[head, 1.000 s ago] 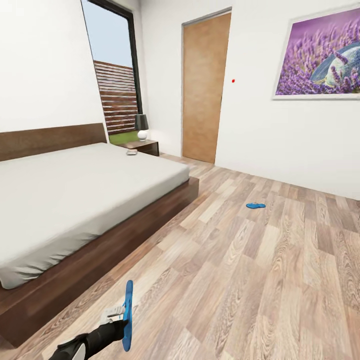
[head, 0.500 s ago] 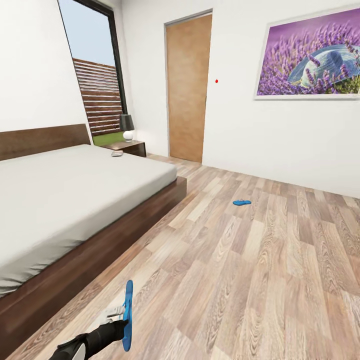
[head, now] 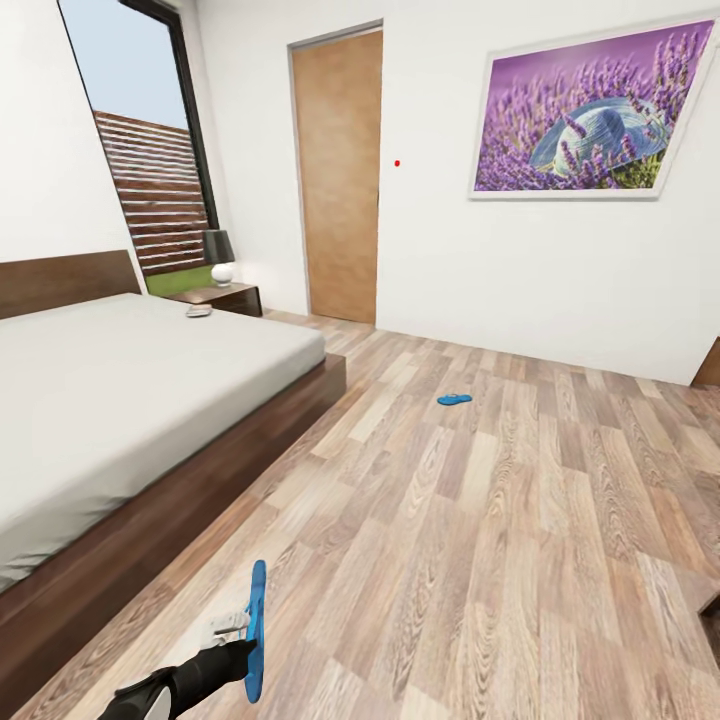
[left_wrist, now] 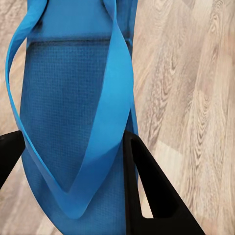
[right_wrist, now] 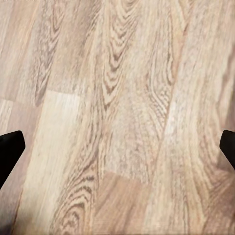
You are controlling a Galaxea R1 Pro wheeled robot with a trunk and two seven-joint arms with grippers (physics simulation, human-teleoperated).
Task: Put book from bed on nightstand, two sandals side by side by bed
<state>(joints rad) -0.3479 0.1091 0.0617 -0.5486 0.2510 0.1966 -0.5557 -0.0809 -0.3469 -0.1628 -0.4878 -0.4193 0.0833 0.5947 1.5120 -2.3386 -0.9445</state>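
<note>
In the head view my left gripper [head: 238, 640] is low over the floor, shut on a bright-blue sandal [head: 256, 628] held on edge. The left wrist view shows that sandal [left_wrist: 68, 117] with its strap between the black fingers [left_wrist: 152, 196]. The other sandal [head: 454, 399] lies flat on the wood floor, well out from the bed [head: 120, 390]. The book [head: 199, 312] shows as a small flat thing on the mattress's far corner, beside the nightstand [head: 235, 297]. My right gripper [right_wrist: 117, 144] is open over bare floor planks.
A lamp [head: 220, 258] stands on the nightstand. Behind it are a tall window [head: 140, 170] and a shut wooden door [head: 340, 180]. A lavender picture [head: 580, 115] hangs on the far wall. Brown furniture edges [head: 710, 365] show at the right.
The whole head view has shifted left, so the camera has turned right. My left gripper and its sandal keep the same place in the picture.
</note>
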